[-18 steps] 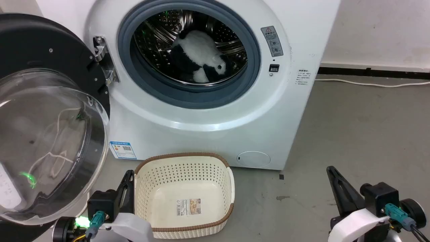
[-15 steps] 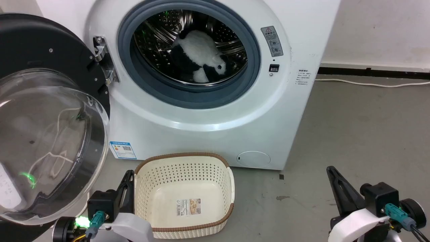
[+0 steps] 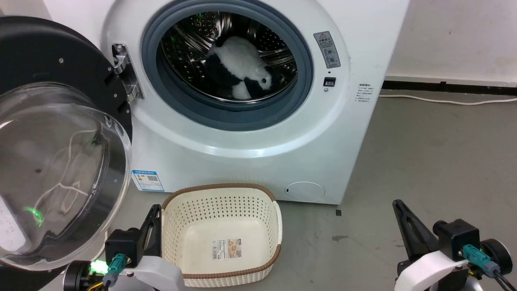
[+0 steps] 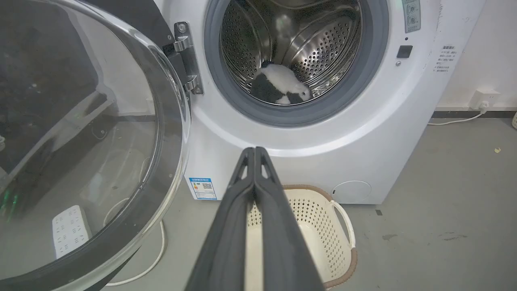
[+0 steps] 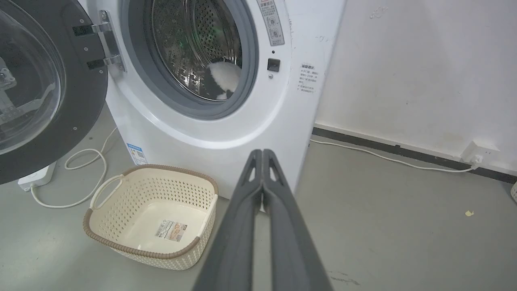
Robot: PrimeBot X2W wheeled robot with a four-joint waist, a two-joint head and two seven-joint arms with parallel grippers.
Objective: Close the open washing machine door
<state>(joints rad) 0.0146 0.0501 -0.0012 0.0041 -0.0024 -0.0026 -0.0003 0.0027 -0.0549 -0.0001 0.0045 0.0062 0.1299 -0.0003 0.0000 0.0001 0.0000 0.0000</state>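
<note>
Floor: grey concrete floor [image 3: 424, 161], white wall behind, pale cable [image 3: 444, 100] along the skirting.
Machine: washing machine [image 3: 242, 157] dead ahead of me. Drum mouth [image 3: 305, 68] uncovered, black-and-white plush toy [image 3: 242, 64] inside.
Door: door [image 3: 56, 161] swung wide to my left, hanging on the hinge [image 3: 125, 74] at the mouth's left side. Glass bowl faces me; free edge is off to the far left.
Left gripper: left gripper [image 4: 254, 151] has fingers pressed together and holds nothing. It sits low, just right of the door's bottom rim; I can't tell if there's contact.
Right gripper: right gripper [image 5: 262, 153] clenched, empty, well apart from the door, over bare floor.
Basket: basket [image 3: 220, 186] empty, at the machine's foot, between my two arms.
Call: left arm is clearly nearer. Door lies up and left of its tips. I reckon it must get behind the free edge, then sweep right toward the mouth.
Risk: tips skating off the curved glass.
</note>
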